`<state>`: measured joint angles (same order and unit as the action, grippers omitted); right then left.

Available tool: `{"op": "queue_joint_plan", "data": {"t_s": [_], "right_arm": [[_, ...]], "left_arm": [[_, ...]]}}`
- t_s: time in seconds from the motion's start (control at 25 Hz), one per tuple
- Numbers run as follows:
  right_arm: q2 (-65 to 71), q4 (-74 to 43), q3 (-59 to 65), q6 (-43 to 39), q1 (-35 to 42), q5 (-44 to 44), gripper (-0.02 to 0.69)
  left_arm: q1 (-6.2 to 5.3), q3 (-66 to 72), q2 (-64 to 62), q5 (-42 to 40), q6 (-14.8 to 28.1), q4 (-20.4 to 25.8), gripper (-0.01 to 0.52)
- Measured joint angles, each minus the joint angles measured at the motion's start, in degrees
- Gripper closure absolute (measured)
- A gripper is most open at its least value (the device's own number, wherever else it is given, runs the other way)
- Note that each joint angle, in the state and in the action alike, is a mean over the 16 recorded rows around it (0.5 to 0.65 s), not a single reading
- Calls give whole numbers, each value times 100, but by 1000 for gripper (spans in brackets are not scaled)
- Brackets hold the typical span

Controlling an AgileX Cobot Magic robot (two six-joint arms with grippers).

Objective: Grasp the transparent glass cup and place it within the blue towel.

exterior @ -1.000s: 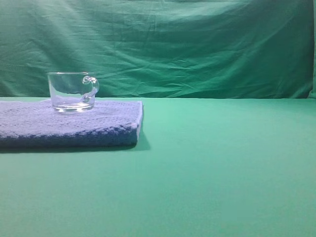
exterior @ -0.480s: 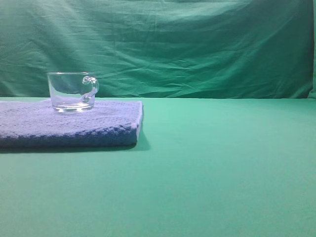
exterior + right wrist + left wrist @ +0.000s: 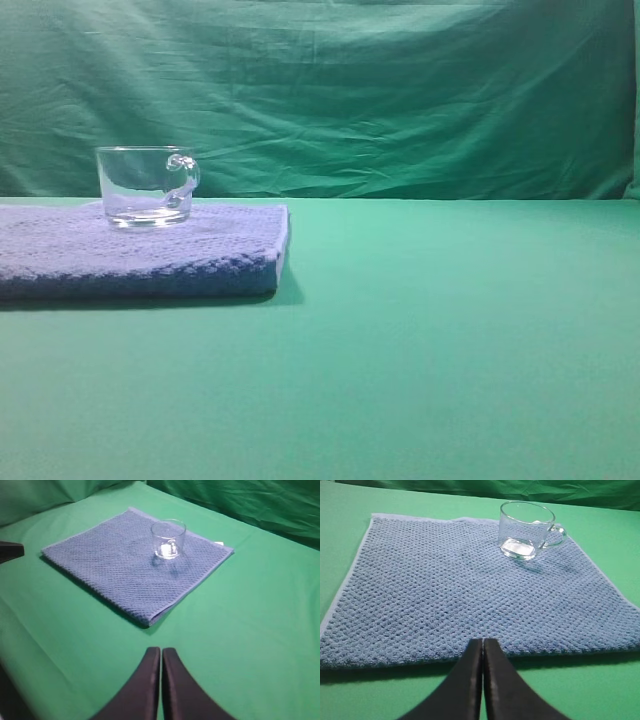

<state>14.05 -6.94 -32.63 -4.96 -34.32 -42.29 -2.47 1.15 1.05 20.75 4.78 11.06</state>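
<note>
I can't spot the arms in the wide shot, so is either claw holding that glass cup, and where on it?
Nothing is held. The left gripper and right gripper are both shut and empty. The transparent glass cup stands alone on the blue towel.

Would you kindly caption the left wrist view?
Shut left gripper facing glass cup upright on blue towel.

Lighting is even and fairly soft, with a green cast overall. The exterior view is slightly hazy. The blue towel [image 3: 140,250] throws a narrow shadow along its near and right edges. The transparent glass cup [image 3: 526,530] shows bright glare in its base.
</note>
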Motion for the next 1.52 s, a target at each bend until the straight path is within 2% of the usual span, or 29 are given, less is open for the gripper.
{"op": "queue_joint_plan", "data": {"t_s": [0.4,0.72,1.0,1.52], "right_arm": [[-949,-215,1492,-48,1849,1492,665],[-1354,76,2646,-44,3006,2022,665],[-1449,313,3236,-5,3372,2088,665],[-1453,379,3422,99,3399,1996,665]], "left_arm": [[0,0,0,0,0,0,514],[0,0,0,0,0,0,514],[0,0,0,0,0,0,514],[0,0,0,0,0,0,514]]}}
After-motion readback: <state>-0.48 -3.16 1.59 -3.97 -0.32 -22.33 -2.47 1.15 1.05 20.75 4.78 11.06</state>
